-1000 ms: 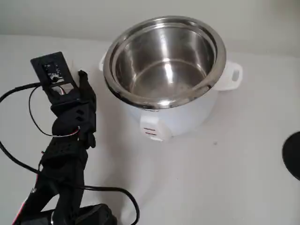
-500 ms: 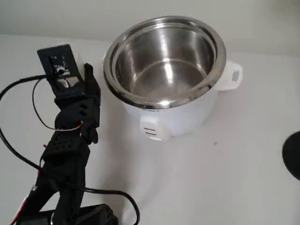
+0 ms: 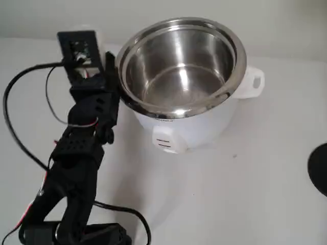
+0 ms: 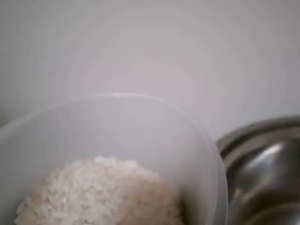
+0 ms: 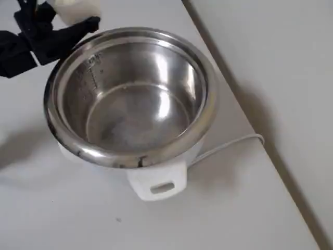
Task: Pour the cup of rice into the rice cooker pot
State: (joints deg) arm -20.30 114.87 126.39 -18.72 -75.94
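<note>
1. The end effector (image 5: 62,23) is clamped around the cup of rice (image 5: 78,9), black fingers (image 5: 78,28) on either side of its whitish wall in the overhead view; it hangs just beside the pot's rim, on the left in the fixed view.
2. The cup (image 4: 117,154) sits upright or nearly so in the wrist view; the rice (image 4: 103,192) lies heaped in its bottom, fine white grains, well below the lip; the plastic is cloudy and translucent.
3. The rice cooker pot (image 3: 179,66) stands on the white surface (image 3: 245,194); its steel bowl looks bare and shiny inside, so I judge the pour not yet begun.
4. The step in hand reads as the carry to the pot; the cup is raised at about rim height but not over the opening, its edge near the rolled rim (image 4: 262,140).
5. The next move calls for bringing the cup inward over the bowl, then rolling the wrist so the lip tips toward the centre; a tilt made too soon would likely drop grains on the rim or the surface.
6. The cooker's white body (image 3: 184,127) carries a side handle (image 3: 254,82) and a front latch (image 5: 156,185).
</note>
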